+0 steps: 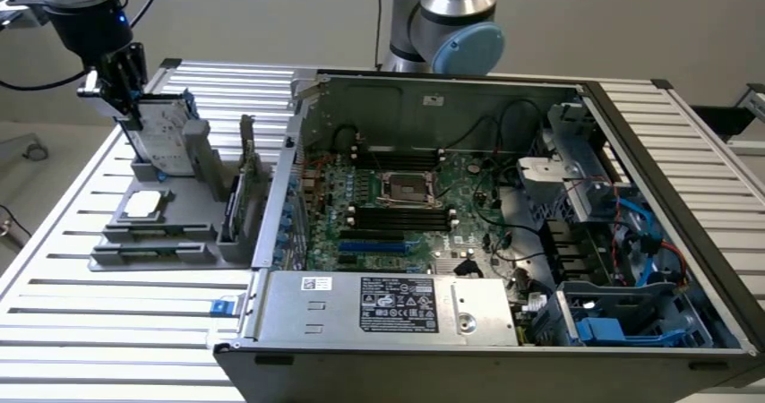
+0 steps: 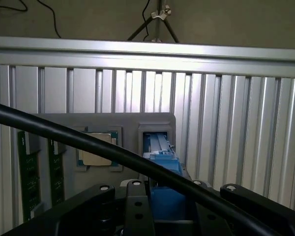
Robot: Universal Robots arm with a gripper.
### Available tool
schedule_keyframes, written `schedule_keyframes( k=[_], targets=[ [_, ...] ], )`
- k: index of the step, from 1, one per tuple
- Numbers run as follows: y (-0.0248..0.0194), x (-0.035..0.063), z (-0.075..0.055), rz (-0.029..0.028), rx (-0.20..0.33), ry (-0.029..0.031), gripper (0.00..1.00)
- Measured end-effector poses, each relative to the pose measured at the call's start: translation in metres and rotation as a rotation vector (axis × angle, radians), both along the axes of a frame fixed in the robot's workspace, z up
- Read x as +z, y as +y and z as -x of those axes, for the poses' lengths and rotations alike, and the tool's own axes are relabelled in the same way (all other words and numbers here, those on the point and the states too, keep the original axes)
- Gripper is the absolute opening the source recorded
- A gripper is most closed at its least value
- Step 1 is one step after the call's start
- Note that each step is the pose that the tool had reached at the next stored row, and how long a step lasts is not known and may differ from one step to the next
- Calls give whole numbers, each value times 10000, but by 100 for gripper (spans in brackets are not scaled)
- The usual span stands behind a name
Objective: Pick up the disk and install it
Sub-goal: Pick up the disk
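The disk (image 1: pixel 167 134) stands upright over the back slot of the grey parts holder (image 1: pixel 156 242) at the exterior view's left, its lower edge at or just in the slot. My gripper (image 1: pixel 129 106) comes down on its top edge and is shut on it. In the wrist view the disk's blue carrier (image 2: pixel 162 164) runs from between my black fingers (image 2: pixel 104 199) down to the holder's slot (image 2: pixel 156 137). The gripper (image 2: pixel 164 204) sits around the carrier's near end.
An open computer case (image 1: pixel 478 349) fills the middle and the exterior view's right, with motherboard (image 1: pixel 395 206) and blue drive bays (image 1: pixel 622 318). On the holder lie a square silver chip (image 1: pixel 143 204) and an upright card (image 1: pixel 245 184). A black cable (image 2: pixel 88 142) crosses the wrist view over the slatted table (image 2: pixel 226 128).
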State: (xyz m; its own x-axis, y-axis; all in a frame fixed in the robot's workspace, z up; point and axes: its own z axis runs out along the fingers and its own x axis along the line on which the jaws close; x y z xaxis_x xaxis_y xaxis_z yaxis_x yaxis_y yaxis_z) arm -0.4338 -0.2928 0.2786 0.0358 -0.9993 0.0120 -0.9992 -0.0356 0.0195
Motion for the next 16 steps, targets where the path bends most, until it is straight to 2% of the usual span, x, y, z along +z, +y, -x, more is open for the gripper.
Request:
schedule_keyframes(
  k=[1, 4, 10, 16],
  targets=[
    [1, 18, -1, -6, -1, -10, 33],
    [4, 156, -1, 0, 1, 0, 33],
    [52, 429, 0, 0, 0, 2, 33],
    [76, 703, -16, 2, -4, 2, 33]
  ],
)
